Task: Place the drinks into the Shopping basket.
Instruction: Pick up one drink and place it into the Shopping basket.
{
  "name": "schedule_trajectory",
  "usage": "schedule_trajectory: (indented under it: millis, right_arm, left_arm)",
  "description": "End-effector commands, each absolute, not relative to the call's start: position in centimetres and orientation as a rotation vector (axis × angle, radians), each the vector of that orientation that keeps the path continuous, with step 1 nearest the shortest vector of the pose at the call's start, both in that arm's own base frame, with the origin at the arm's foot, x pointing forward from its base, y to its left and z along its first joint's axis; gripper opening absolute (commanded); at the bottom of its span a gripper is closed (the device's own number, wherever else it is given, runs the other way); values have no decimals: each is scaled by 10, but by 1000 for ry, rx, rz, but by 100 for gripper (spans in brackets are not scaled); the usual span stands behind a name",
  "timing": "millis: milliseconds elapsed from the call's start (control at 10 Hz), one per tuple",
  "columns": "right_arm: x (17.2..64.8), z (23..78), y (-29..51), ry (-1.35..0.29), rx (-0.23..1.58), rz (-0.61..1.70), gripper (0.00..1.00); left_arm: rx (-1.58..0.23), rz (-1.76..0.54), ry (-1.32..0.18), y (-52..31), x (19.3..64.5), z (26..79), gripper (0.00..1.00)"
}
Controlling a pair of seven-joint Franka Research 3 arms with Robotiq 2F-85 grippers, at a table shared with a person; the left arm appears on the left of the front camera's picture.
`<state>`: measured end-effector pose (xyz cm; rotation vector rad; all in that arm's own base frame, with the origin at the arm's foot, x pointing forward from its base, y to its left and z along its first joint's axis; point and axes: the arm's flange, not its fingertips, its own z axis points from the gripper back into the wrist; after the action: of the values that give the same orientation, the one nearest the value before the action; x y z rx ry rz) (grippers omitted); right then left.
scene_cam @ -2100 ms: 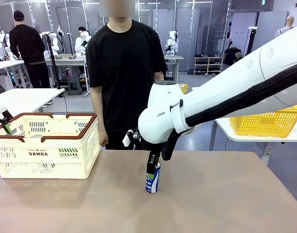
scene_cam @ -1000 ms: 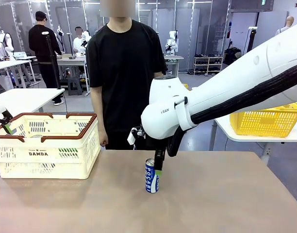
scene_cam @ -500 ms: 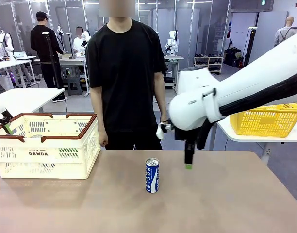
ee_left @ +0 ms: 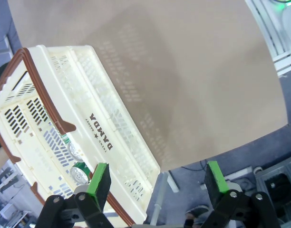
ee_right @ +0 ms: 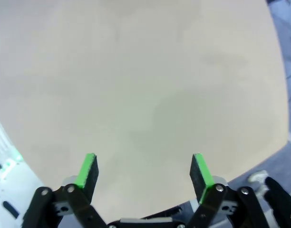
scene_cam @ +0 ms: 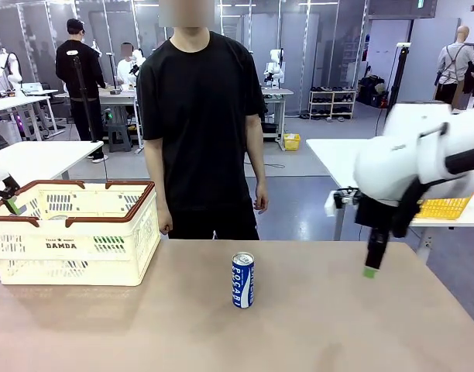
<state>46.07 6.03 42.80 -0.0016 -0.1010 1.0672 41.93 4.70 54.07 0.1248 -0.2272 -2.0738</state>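
A blue and white drink can [scene_cam: 242, 280] stands upright alone in the middle of the table. The cream Shopping basket [scene_cam: 74, 246] with a reddish-brown rim sits at the table's left. From above, the basket [ee_left: 112, 128] holds two green cans [ee_left: 74, 151] [ee_left: 80, 174] near one end. My left gripper [ee_left: 155, 178] hangs open above the basket's outer corner, its fingers [scene_cam: 11, 203] just showing at the picture's left edge. My right gripper [scene_cam: 369, 267] hangs open over the table's right side, well clear of the blue can; between its fingers [ee_right: 143, 171] lies bare tabletop.
A person [scene_cam: 200, 116] in a black shirt stands at the table's far side, hands down at the sides. A yellow mesh basket [scene_cam: 442, 206] rests on a white table behind my right arm. The table's far edge [ee_left: 240, 142] runs past the basket.
My right arm, with its fingers at the blue can two seconds ago, has drawn away to the right and risen. The can stays standing where it was. The left arm has not moved.
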Motion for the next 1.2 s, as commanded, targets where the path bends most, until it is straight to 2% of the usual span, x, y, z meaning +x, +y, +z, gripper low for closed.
schedule_trajectory:
  millis: [0,900,1100]
  right_arm:
    - [448,419,36,-153,24,1039,97]
    - [445,416,19,-130,16,994,97]
    - [445,416,19,-130,16,994,97]
  left_arm:
    - [122,-2066,-234,46,417,541,100]
    - [125,-2074,-227,47,419,541,100]
    - [51,-2041,-260,-15,418,538,100]
